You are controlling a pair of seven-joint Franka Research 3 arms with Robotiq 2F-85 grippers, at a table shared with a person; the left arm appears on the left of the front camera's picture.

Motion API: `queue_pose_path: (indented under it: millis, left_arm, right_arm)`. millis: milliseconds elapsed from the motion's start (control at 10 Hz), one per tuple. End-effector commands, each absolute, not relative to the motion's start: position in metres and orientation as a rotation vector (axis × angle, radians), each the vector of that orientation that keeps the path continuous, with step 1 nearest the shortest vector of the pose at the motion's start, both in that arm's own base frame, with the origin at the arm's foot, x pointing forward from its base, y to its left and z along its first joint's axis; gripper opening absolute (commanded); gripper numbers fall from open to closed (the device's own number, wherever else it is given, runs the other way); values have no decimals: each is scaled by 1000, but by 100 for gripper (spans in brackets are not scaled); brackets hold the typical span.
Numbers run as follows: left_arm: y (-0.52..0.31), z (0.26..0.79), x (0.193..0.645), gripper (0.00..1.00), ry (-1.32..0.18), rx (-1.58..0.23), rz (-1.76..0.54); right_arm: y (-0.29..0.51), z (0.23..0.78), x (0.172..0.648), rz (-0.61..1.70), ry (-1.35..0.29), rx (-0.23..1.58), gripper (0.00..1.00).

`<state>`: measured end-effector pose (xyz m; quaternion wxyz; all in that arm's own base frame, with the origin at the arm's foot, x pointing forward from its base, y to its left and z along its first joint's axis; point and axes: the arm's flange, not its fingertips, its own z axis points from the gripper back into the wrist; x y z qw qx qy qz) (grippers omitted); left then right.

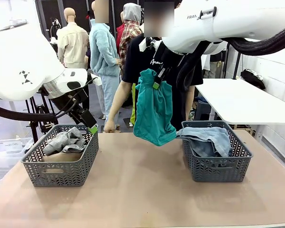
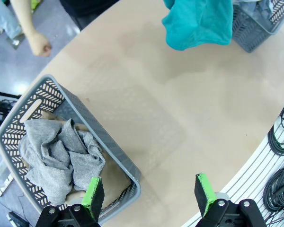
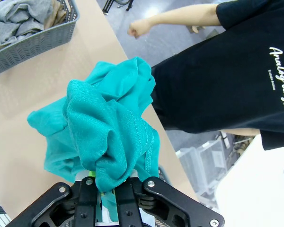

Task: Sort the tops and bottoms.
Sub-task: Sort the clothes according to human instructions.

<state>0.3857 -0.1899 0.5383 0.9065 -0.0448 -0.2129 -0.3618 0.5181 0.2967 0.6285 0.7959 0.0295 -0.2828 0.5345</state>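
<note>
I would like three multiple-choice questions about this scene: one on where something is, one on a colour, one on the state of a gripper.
1. Where is the grey tee?
A. In the left basket
B. On the bare table
C. In the right basket

2. What colour is the tee hanging from the right gripper?
A. Tan
B. Teal
C. Light blue

3. How does the left gripper stand?
A. Shut on the grey tee
B. Shut on the basket rim
C. Open, holding nothing

Answers:
1. A: the grey tee lies crumpled in the left basket, on top of a tan garment.
2. B: the hanging cloth is teal in the front and right wrist views.
3. C: in the left wrist view its jaws stand wide apart with nothing between them.
</note>
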Motion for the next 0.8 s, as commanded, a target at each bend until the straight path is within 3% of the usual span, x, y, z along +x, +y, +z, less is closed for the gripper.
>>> queue_pose_path:
  millis: [0,700]
  left_arm:
    - [-188,538,387,100,-436,-99,-750]
    - [-188,538,387,100,-436,-99,-750]
  right_arm:
    - [298,631,520,1148,-605,67,0]
    - [298,631,520,1148,-605,67,0]
